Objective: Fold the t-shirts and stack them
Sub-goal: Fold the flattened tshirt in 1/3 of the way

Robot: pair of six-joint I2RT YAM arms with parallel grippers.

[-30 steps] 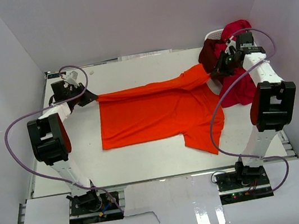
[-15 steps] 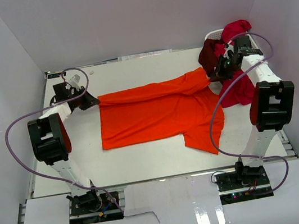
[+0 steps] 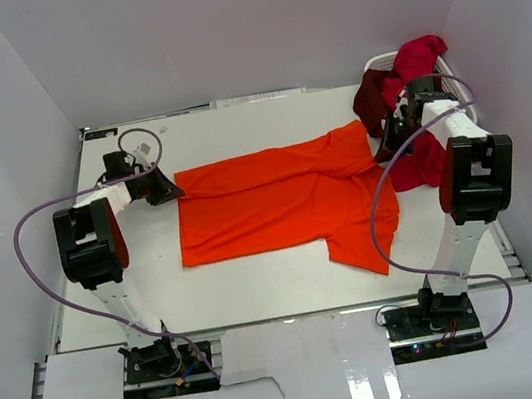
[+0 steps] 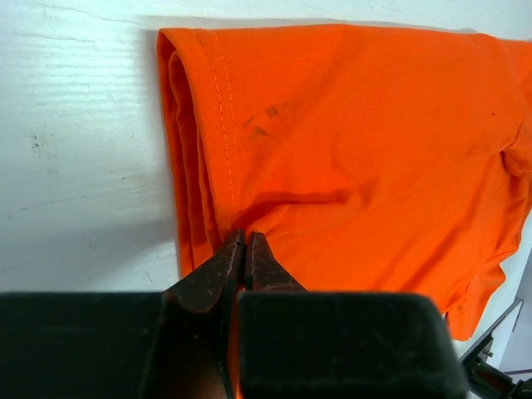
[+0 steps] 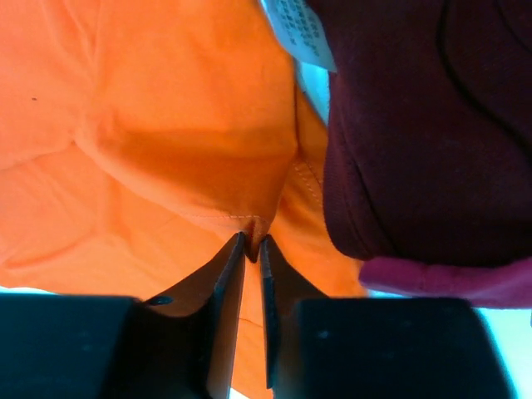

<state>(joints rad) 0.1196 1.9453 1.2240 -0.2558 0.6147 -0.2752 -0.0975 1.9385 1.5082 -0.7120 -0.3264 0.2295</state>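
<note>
The left gripper (image 4: 246, 249) was closed, its two dark tips pressed together on the folded, stitched edge of the orange t-shirt (image 3: 278, 208). From those tips the cloth ran ahead and off to the right in a smooth sheet, while bare white table (image 4: 83, 150) lay ahead on the left. The right gripper (image 5: 252, 243) had its fingers almost together, only a thin slit between them, and a small pucker of the same orange shirt was caught at their tips, beside a stitched seam. Orange cloth filled the view ahead of it and to its left. Just to the right of its fingers hung the dark maroon t-shirt (image 5: 416, 125), and below that, near the right finger's base, a strip of the crimson t-shirt (image 5: 453, 283) showed. Seen from above, the orange shirt lay with its far part folded over toward the near side, one gripper at each end of the flap's near edge. Beyond the right gripper stood the white laundry basket (image 3: 378, 63), with maroon and crimson cloth heaped over its rim.
</note>
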